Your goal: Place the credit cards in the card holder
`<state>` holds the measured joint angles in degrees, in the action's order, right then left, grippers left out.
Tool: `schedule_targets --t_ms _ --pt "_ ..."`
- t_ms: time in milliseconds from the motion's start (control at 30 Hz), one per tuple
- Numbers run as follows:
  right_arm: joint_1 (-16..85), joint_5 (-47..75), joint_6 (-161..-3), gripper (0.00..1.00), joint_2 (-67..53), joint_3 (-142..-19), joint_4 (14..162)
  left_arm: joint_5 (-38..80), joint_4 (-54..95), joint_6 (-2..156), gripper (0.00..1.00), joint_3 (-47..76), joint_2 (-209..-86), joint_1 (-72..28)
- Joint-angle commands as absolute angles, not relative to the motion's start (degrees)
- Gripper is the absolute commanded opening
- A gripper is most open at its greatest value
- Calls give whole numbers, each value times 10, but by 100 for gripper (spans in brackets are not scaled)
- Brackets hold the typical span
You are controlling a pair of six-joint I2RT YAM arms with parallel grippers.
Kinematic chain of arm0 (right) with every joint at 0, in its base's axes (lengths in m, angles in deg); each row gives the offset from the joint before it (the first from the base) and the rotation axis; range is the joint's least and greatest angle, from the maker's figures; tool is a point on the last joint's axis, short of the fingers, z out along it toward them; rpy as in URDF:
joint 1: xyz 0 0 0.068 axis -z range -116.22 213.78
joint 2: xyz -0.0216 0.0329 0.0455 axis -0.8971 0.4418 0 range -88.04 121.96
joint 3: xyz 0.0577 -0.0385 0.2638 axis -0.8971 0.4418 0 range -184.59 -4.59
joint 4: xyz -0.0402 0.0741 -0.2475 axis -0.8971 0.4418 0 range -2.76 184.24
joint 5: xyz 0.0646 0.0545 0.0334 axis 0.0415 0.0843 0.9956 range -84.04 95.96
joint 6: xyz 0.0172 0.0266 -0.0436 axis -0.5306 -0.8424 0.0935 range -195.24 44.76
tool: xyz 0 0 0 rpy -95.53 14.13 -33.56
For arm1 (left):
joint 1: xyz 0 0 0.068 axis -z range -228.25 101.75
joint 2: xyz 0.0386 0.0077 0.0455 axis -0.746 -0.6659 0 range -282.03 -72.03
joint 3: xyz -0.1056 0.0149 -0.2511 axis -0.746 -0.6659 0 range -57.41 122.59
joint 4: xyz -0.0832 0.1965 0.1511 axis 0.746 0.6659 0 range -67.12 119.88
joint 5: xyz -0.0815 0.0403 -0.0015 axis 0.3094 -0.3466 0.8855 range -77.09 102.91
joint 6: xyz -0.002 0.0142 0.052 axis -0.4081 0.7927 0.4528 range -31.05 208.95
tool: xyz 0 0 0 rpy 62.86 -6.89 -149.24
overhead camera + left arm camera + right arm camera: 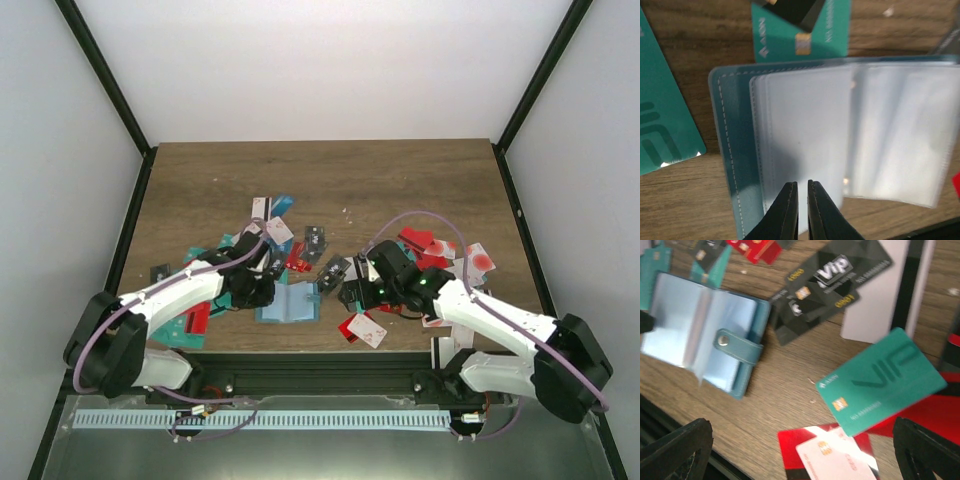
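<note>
The left gripper has its jaws all but closed. Its tips sit over the near edge of the clear plastic sleeves of the dull teal-blue folding card holder, which lies open directly ahead of it. The right gripper is spread wide and holds nothing. A red plastic card lies between its fingers, a teal-green VIP card is ahead to its right, and the holder is ahead to its left.

The holder looks light, and nothing visibly pins it down. A push or drag from the left tips could fold the sleeves or slide the whole holder along the wooden table. The credit cards lie flat and overlap, so fingers closing on one may skid it away or pull a neighbour along. The sleeve mouths look flat, so a card edge could catch there.

I cannot tell whether the left tips pinch a sleeve leaf or only touch it. Glare washes out the sleeve openings and anything inside them. The right wrist view is blurred. A black shape beyond the holder is cut off at the frame edge.
</note>
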<state>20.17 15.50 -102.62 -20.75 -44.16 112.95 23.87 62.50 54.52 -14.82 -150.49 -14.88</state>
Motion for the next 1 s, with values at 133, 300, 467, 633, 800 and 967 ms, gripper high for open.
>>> schedule_targets --t_ms 133,300,467,633,800,967 --pt "247 111 -1147 100 -204 -476 1251 276 636 545 9 -54 -1470 -134" --pt "274 129 -1179 100 -171 -469 1296 315 608 556 9 -6 -1517 -102" --pt "312 184 -1185 100 -200 -429 1251 323 595 570 9 64 -1616 -57" --pt "363 232 -1217 100 -214 -395 1251 326 590 576 9 130 -1704 -37" --pt "369 217 -1260 100 -217 -401 1286 333 595 582 9 181 -1776 -28" --pt "369 246 -1281 100 -207 -384 1304 336 611 592 9 202 -1821 4"
